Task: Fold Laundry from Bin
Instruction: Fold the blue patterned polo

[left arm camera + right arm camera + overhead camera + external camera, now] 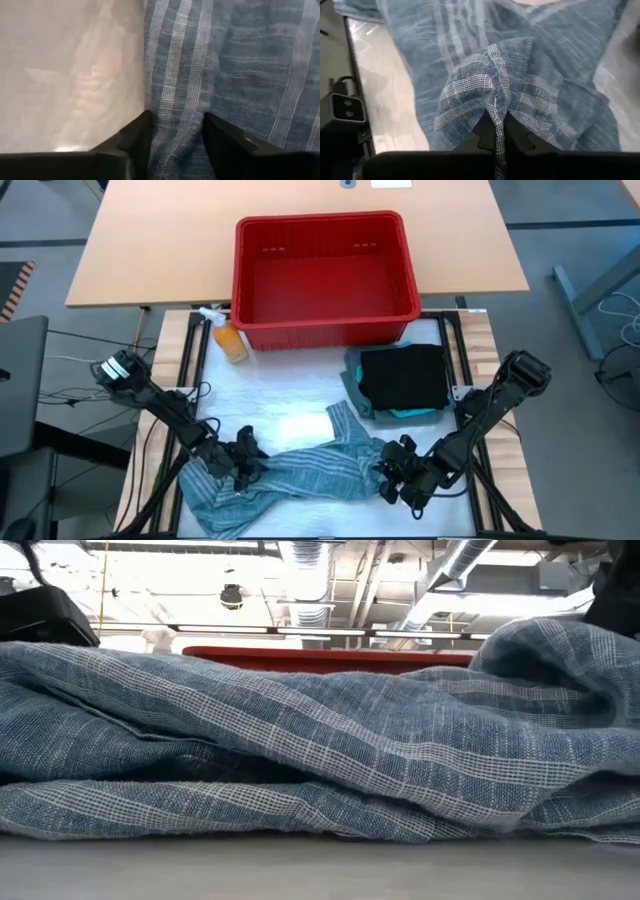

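A mottled blue-grey striped garment (300,470) lies crumpled across the near part of the table and fills the low view (320,740). My left gripper (243,460) is down at the garment's left part, its fingers apart with a band of cloth between them (177,145). My right gripper (390,480) is shut on the garment's right part (496,135). The red bin (320,222) stands at the far middle with nothing showing inside. A black garment (405,375) lies folded on a turquoise one (415,414) and a grey-green one (352,385). My left gripper has its two fingers (135,140) on either side of a strip of cloth near the garment's edge (170,115), coming slanting down from the table's left. The cloth lies on the table; whether it is pinched I cannot tell. My right gripper pinches a raised fold with a hemmed edge (495,107) between its two fingers, slanting down from the table's right. The cloth rises in a ridge at the fingers, and the rest of the garment lies slack on the table.
An orange spray bottle (228,340) lies to the left of the bin. The folded stack sits on the right, between the bin and my right arm. White table surface (270,395) shows between the bin and the striped garment.
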You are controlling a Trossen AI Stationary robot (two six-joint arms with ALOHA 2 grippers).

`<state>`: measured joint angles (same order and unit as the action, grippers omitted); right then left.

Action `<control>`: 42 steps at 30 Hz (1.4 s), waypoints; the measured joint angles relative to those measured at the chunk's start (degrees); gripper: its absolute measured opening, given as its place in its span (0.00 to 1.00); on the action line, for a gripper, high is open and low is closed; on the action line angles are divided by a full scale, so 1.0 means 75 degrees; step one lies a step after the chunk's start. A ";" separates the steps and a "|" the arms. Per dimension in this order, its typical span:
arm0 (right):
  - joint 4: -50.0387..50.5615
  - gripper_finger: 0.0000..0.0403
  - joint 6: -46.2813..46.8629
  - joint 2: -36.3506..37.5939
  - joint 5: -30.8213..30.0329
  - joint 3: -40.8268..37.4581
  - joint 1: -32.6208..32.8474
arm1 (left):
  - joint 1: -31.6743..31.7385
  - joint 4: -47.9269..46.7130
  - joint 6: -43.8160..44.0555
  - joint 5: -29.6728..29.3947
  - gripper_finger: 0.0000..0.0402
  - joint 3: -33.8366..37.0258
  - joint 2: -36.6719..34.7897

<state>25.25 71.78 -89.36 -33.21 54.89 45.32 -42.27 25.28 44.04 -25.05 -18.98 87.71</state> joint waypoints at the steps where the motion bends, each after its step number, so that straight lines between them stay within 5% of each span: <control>1: -0.0070 0.09 -0.0078 0.0000 -0.0003 0.0000 0.0000 | 0.0001 -0.0044 0.0294 0.0069 0.37 -0.0010 0.0136; 6: -0.0302 0.09 -0.0555 0.0000 -0.0023 0.0000 -0.0012 | 0.0005 0.0512 0.0887 0.0362 0.19 -0.0043 0.0750; 11: -0.0312 0.09 -0.0846 0.0003 -0.0030 0.0000 -0.0026 | 0.0102 0.0979 -0.0838 0.0039 0.02 0.0018 0.0286; 22: -0.0521 0.09 -0.4003 0.1466 -0.0570 0.0014 -0.0761 | 0.1512 -0.2061 -0.3217 -0.0499 0.00 -0.0099 -0.4568; 29: -0.1762 0.08 -0.7960 0.3250 -0.1194 0.0811 -0.2053 | 0.2409 -0.6090 -0.4909 -0.1082 0.00 -0.2429 -0.7347; 36: -0.1699 0.08 -1.0152 0.4345 -0.0369 0.1970 -0.2795 | 0.2726 -0.8910 -0.5115 -0.1414 0.00 -0.5369 -0.7477; 42: -0.0730 0.07 -0.8779 0.4394 0.1434 0.2040 -0.2373 | 0.2710 -0.9724 -0.4027 0.0189 0.00 -0.5439 -0.6574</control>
<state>19.77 5.93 -56.40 -22.45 70.19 27.52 -21.95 -47.64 13.83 -23.63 -59.78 38.40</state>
